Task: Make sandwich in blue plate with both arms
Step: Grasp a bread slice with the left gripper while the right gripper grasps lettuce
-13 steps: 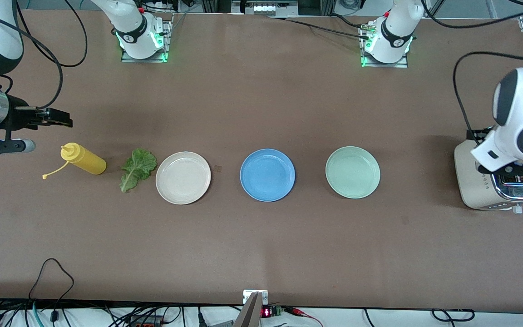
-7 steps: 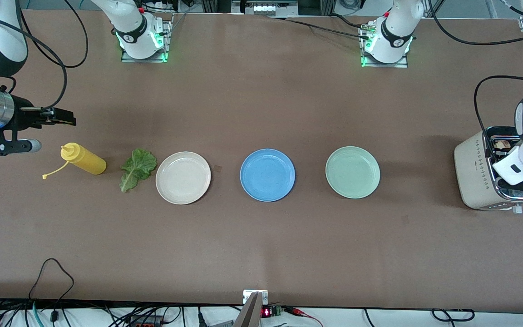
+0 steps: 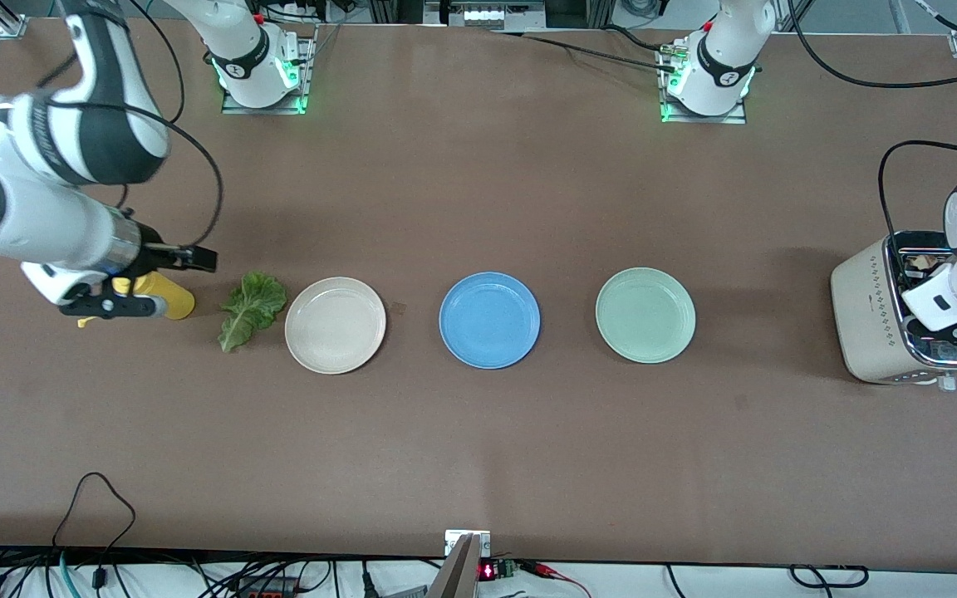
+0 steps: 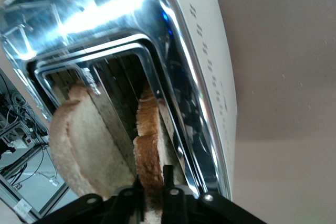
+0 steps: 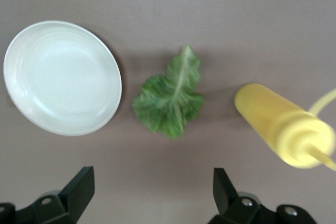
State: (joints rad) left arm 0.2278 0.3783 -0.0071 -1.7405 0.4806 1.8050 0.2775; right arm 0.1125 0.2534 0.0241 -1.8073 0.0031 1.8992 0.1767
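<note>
The blue plate [image 3: 489, 320] lies empty mid-table between two other plates. No sandwich is assembled. A green lettuce leaf [image 3: 252, 309] lies on the table beside the cream plate and also shows in the right wrist view [image 5: 170, 97]. Two bread slices [image 4: 86, 150] stand in the toaster [image 3: 869, 320] at the left arm's end. My left gripper [image 4: 153, 182] is down over the toaster, shut on the crust of one bread slice [image 4: 149, 145]. My right gripper [image 3: 196, 259] is open and empty, over the table by the yellow bottle and the lettuce.
A cream-white plate [image 3: 335, 325] lies toward the right arm's end and a mint-green plate [image 3: 645, 315] toward the left arm's end. A yellow squeeze bottle [image 3: 164, 296] lies on its side beside the lettuce, partly under the right wrist.
The right arm has swung in from the table's end to above the yellow bottle, toward the lettuce. The left arm shifted over the toaster and has settled at the slots.
</note>
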